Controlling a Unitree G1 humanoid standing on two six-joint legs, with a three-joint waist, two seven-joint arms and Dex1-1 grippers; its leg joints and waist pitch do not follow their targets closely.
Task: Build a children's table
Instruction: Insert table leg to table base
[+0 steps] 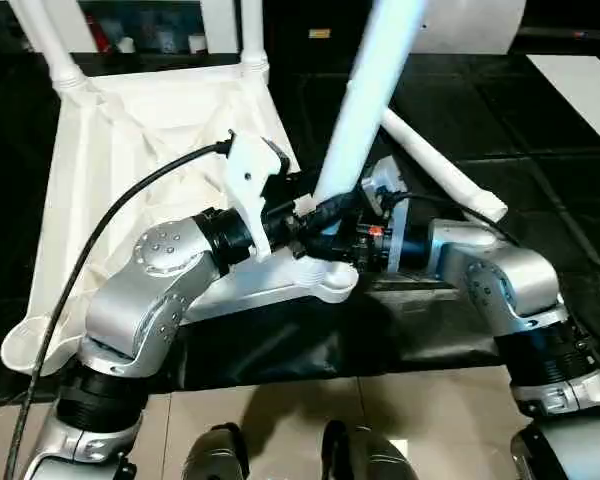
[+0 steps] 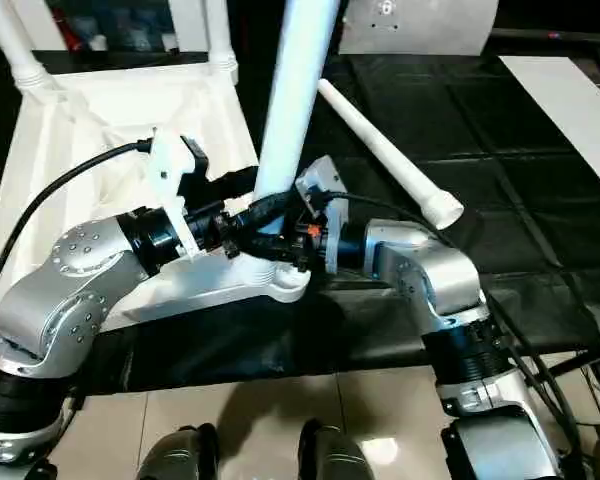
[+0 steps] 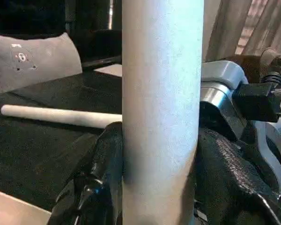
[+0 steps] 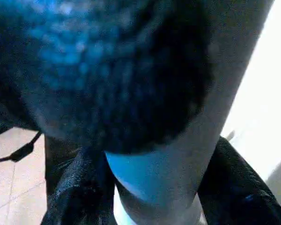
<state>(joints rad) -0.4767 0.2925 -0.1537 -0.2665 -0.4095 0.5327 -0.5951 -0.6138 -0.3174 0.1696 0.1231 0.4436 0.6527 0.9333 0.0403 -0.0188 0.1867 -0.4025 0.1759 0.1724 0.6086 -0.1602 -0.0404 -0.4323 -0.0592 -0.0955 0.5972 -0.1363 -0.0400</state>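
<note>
Tabletop [image 1: 130, 150] lies upside down on the black worktable [image 2: 540, 200], filling 9 to 12 o'clock. Two legs [image 1: 45, 40] seated at far corners. Third leg [image 1: 365, 110] upright over near-corner socket [image 1: 330, 285], left gripper [image 1: 295, 225] and right gripper [image 1: 340, 240] both clamped on it. Fourth leg [image 2: 390, 160] loose at 2 o'clock. Roughly half done. Whether third leg is fully seated: hidden behind grippers.

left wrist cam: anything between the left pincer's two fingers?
Yes. An upright white table leg stands between the left pincer's two black fingers, which press against both its sides in the left wrist view.
</note>
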